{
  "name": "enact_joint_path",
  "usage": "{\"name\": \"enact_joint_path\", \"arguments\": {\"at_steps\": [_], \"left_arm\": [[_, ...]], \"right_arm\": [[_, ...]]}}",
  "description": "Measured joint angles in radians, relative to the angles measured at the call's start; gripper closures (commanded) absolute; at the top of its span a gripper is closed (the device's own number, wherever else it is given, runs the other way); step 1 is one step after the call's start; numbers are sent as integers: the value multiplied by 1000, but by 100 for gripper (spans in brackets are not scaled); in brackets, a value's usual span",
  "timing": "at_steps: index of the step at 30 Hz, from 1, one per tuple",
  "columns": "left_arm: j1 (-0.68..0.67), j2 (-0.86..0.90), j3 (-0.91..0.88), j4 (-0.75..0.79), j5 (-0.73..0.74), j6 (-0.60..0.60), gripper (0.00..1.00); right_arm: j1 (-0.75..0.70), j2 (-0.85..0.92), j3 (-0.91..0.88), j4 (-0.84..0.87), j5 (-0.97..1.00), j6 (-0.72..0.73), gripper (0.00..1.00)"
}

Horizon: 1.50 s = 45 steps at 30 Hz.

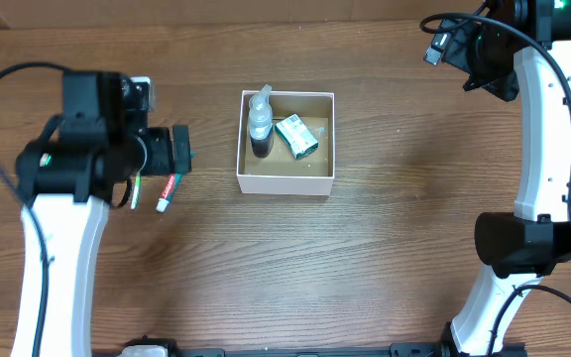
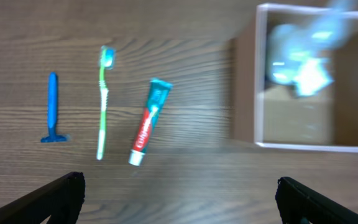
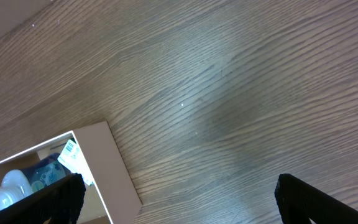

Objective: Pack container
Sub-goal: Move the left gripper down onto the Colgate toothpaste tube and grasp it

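The container (image 1: 285, 184) is a square white-walled box with a brown floor at the table's middle. It holds a clear bottle with a dark bottom (image 1: 259, 125) and a small green box (image 1: 296, 137). Left of it lie a red-and-white toothpaste tube (image 2: 149, 121), a green toothbrush (image 2: 104, 106) and a blue razor (image 2: 53, 109). My left gripper (image 2: 179, 199) is open and empty above the table, near the toothpaste (image 1: 169, 191). My right gripper (image 3: 179, 199) is open and empty, high at the far right, well away from the container (image 3: 114, 168).
The left arm (image 1: 87, 129) covers the razor in the overhead view. The right arm's white link (image 1: 543, 129) stands along the right edge. Bare wood lies between the container and the right arm.
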Motion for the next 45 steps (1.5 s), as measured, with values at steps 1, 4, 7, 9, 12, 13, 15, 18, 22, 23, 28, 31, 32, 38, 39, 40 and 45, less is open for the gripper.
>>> {"name": "enact_joint_path", "arguments": {"at_steps": [1, 4, 7, 9, 12, 13, 15, 18, 22, 23, 28, 31, 32, 38, 39, 40, 45], "left_arm": [[0, 29, 0, 9, -12, -4, 0], [0, 138, 0, 36, -42, -18, 0], [0, 239, 0, 43, -58, -18, 0], [0, 301, 0, 46, -65, -18, 3], [0, 398, 0, 34, -76, -18, 9], [0, 421, 0, 28, -82, -18, 10], [0, 467, 0, 17, -95, -18, 11], [0, 534, 0, 16, -109, -18, 11], [0, 576, 0, 44, -118, -18, 10], [0, 579, 0, 58, -121, -18, 10], [0, 593, 0, 89, -125, -16, 15], [0, 614, 0, 102, -128, -13, 16], [0, 623, 0, 109, -128, -13, 17], [0, 651, 0, 120, -128, -13, 21], [0, 656, 0, 121, -128, -13, 20], [0, 662, 0, 121, -128, -13, 20], [0, 710, 5, 116, -119, -13, 22]], "right_arm": [[0, 0, 0, 0, 0, 0, 0], [0, 0, 0, 0, 0, 0, 0], [0, 0, 0, -1, 0, 0, 0], [0, 0, 0, 0, 0, 0, 0], [0, 0, 0, 0, 0, 0, 0], [0, 0, 0, 0, 0, 0, 0], [0, 0, 0, 0, 0, 0, 0], [0, 0, 0, 0, 0, 0, 0], [0, 0, 0, 0, 0, 0, 0], [0, 0, 0, 0, 0, 0, 0], [0, 0, 0, 0, 0, 0, 0], [0, 0, 0, 0, 0, 0, 0], [0, 0, 0, 0, 0, 0, 0], [0, 0, 0, 0, 0, 0, 0], [0, 0, 0, 0, 0, 0, 0], [0, 0, 0, 0, 0, 0, 0], [0, 0, 0, 0, 0, 1, 0]]}}
